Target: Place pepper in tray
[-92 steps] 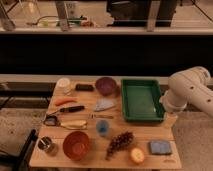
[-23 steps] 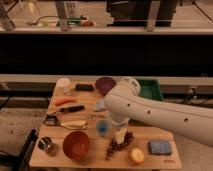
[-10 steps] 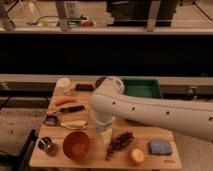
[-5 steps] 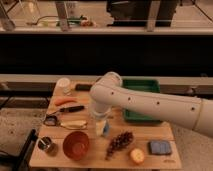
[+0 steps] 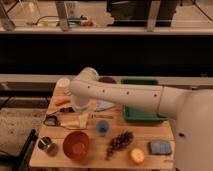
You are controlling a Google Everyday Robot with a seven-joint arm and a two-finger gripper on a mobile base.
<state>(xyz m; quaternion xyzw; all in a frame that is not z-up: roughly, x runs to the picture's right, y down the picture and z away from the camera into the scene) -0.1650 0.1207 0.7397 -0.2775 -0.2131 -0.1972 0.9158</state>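
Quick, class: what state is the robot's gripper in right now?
Gripper: low over the left side of the table, by the orange pepper; its state cannot be told.

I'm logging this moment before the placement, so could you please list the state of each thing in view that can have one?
gripper: down over the table's left side, open or closed cannot be told.
pepper: lying on the table, left of the arm, not in the tray.
tray: on the table's right side, visible part holds nothing.
orange bowl: upright, looks empty.
blue cup: upright.
metal cup: upright.
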